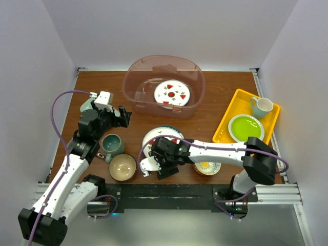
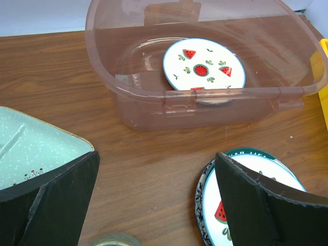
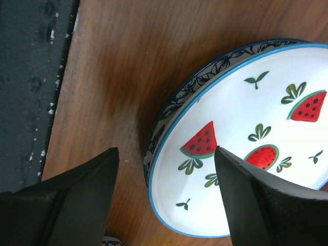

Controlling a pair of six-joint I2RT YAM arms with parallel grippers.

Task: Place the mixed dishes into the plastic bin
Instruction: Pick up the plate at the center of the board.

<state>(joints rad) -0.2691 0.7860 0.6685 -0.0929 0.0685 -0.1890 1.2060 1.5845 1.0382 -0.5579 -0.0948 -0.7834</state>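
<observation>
The pinkish plastic bin (image 1: 137, 82) stands at the back and holds one white watermelon plate (image 1: 172, 93); both also show in the left wrist view, bin (image 2: 154, 102) and plate (image 2: 204, 67). A second watermelon plate (image 1: 163, 137) lies on a blue-patterned plate (image 3: 177, 97) in front of the bin. My right gripper (image 1: 156, 166) is open and straddles this stack's near rim (image 3: 166, 195), one finger over the plate (image 3: 256, 154), the other over the table. My left gripper (image 1: 123, 117) is open and empty above bare table (image 2: 156, 200). A mint square dish (image 2: 31, 148) lies at its left. A teal mug (image 1: 111, 145) and a tan bowl (image 1: 122, 167) sit near the left arm.
A small patterned bowl (image 1: 207, 167) sits partly under the right arm. A yellow tray (image 1: 233, 110) at the right holds a lime-green plate (image 1: 245, 127) and a pale mug (image 1: 261, 106). White walls close in the table on three sides.
</observation>
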